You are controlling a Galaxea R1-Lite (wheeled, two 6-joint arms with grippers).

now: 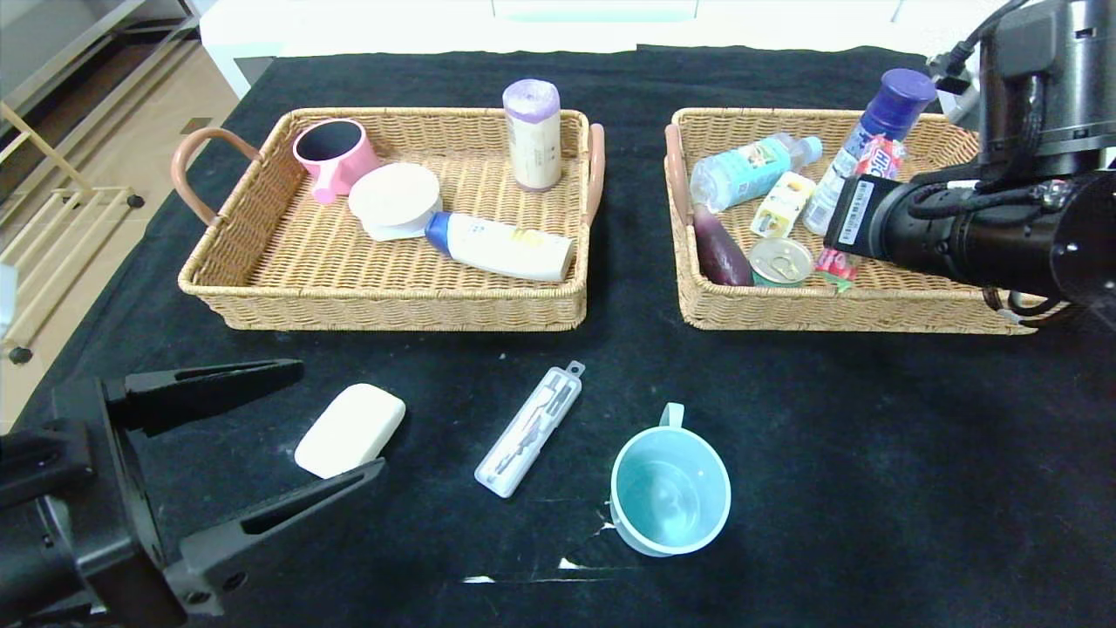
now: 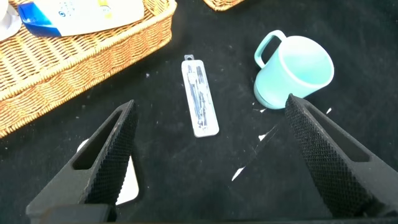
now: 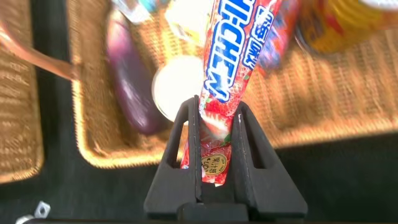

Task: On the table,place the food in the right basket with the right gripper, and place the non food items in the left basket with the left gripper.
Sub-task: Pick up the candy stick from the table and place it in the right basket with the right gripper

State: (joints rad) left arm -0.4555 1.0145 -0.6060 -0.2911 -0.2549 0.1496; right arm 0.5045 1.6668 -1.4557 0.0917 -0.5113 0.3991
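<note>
A long red candy stick pack [image 3: 227, 74] runs lengthwise out from the right gripper [image 3: 214, 134], its far end reaching over the right basket [image 1: 785, 310] — the two black fingers are pinched on the pack's lower end. The left gripper [image 1: 336, 419] hangs well above the table [image 1: 872, 453] with its fingers spread wide, the white soap-like block [image 1: 350, 430] lying below near its left finger, holding nothing. Three items lie on the black cloth — the block, a slim clear case [image 1: 529, 429] lying diagonally, and one teal mug [image 1: 670, 490] standing upright. Two wicker baskets sit side by side, the left basket [image 1: 384, 305] holding one pink mug [image 1: 333, 157].
</note>
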